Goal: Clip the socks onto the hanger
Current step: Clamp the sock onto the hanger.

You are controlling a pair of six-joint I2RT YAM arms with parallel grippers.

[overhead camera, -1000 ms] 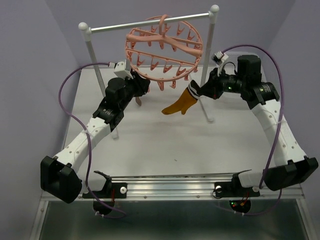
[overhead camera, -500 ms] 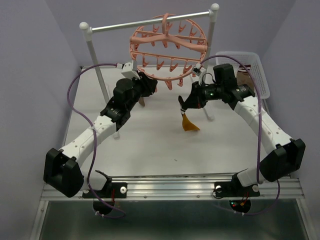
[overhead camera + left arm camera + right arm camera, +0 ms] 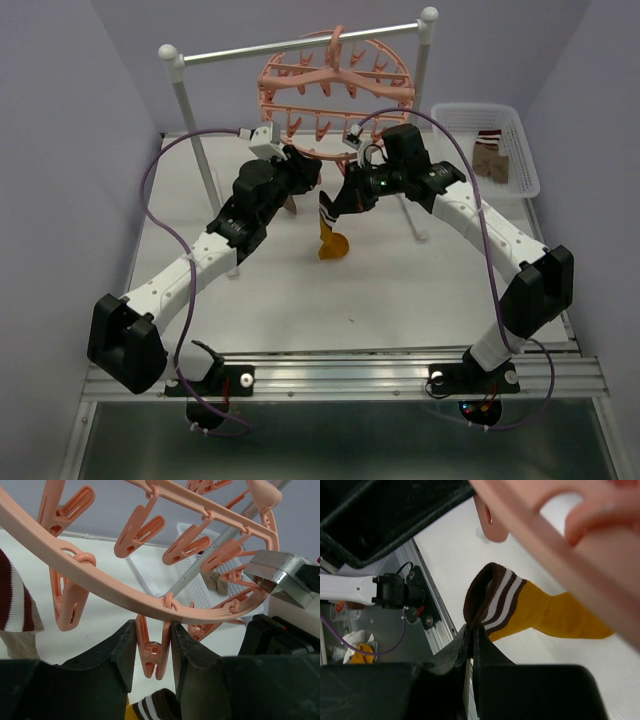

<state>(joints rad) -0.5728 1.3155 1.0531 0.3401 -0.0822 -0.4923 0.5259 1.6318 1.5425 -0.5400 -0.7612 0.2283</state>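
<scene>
Mid-task. Right pincer (image 3: 471,630) clenched on the striped cuff of the mustard sock (image 3: 545,615), held just under the hanger (image 3: 125,600), off the tabletop (image 3: 400,290). Left pincer (image 3: 152,637) grasps one near-rim clip (image 3: 155,662) (squeezed open? can't tell). Sock not yet clipped. Another striped sock (image 3: 15,600) hangs left, its clip unseen. More socks (image 3: 492,160) lie in the far-right basket (image 3: 475,107).

Rail (image 3: 300,45) at table's (image 3: 400,290) 12 o'clock, hanger (image 3: 335,85) hung on it. Basket (image 3: 525,150) at 2 o'clock, socks (image 3: 492,160) in it. Left gripper (image 3: 152,645) around rim clip (image 3: 155,662); sock (image 3: 540,615), in right gripper (image 3: 471,632), at its 5 o'clock, below hanger
</scene>
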